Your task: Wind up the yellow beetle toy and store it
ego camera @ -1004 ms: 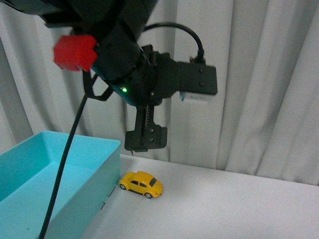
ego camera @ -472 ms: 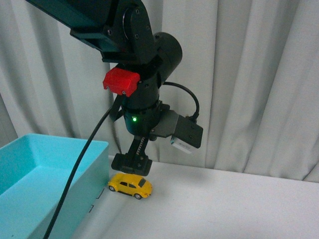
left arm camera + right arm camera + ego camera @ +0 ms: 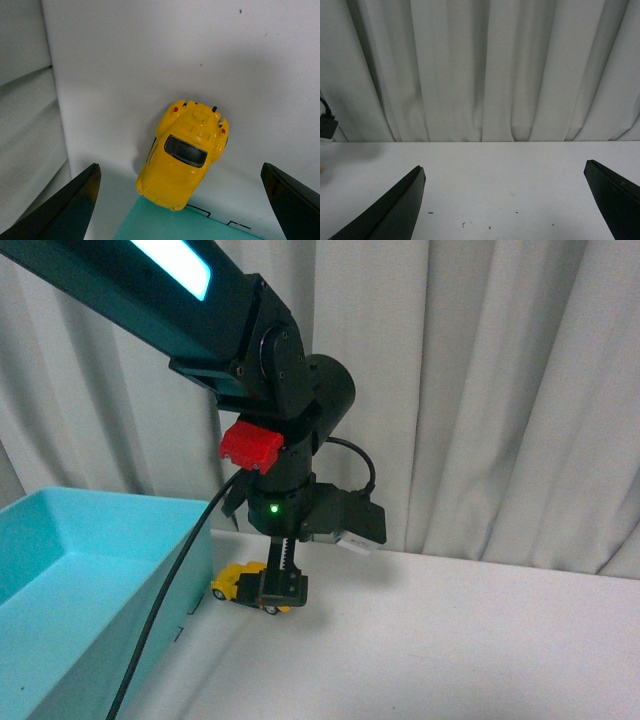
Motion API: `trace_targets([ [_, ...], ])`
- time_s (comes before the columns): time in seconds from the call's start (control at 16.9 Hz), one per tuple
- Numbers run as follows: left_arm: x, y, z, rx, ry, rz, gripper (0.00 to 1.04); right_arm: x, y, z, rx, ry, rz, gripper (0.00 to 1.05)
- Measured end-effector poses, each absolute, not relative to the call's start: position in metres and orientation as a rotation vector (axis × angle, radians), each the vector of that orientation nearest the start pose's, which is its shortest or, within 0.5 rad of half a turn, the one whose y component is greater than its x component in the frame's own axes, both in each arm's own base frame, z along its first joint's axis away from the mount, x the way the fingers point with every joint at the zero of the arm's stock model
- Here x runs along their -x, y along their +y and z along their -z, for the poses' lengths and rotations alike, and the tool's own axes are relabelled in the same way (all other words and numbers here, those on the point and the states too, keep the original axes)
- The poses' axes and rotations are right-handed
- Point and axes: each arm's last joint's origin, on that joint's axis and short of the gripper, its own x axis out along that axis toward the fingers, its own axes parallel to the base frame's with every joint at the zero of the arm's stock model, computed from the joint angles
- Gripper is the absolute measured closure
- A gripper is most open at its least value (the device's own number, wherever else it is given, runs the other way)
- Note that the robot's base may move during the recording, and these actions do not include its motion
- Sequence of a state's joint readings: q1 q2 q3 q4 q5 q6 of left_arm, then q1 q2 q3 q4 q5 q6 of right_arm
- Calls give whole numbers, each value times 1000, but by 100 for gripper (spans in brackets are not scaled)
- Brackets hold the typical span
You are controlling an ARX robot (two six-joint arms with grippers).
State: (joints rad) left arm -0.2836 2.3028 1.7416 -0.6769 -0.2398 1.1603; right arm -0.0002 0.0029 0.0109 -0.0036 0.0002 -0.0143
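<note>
Left hand (image 3: pixel 180 169) spread wide — yellow beetle toy (image 3: pixel 184 157) lies between its fingers (image 3: pixel 75 202) (untouched), beside the teal bin (image 3: pixel 80 580).

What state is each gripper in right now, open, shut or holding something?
Left gripper: open, jaws wide either side of the small glossy yellow beetle toy car, not touching it.
Right gripper: open, empty, above the white table.

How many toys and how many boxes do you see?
Toys: 1, the yellow car
Boxes: 1, the blue box
Total: 2
</note>
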Motion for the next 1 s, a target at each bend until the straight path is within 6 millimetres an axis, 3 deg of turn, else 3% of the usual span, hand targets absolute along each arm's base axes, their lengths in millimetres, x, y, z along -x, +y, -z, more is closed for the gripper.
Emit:
trace_targets([
  [0.41,-462,-102,-99,-1248,1156,788,8,-97,0,-167,15,-4,0,7],
  [0.77,-467,-99,-102,-1224,1148,761,56,-97,0,-167,14,-4,1,7],
  [1.0,-467,-102,-105,-1246,1118,780,68,-97,0,-167,14,-4,0,7],
])
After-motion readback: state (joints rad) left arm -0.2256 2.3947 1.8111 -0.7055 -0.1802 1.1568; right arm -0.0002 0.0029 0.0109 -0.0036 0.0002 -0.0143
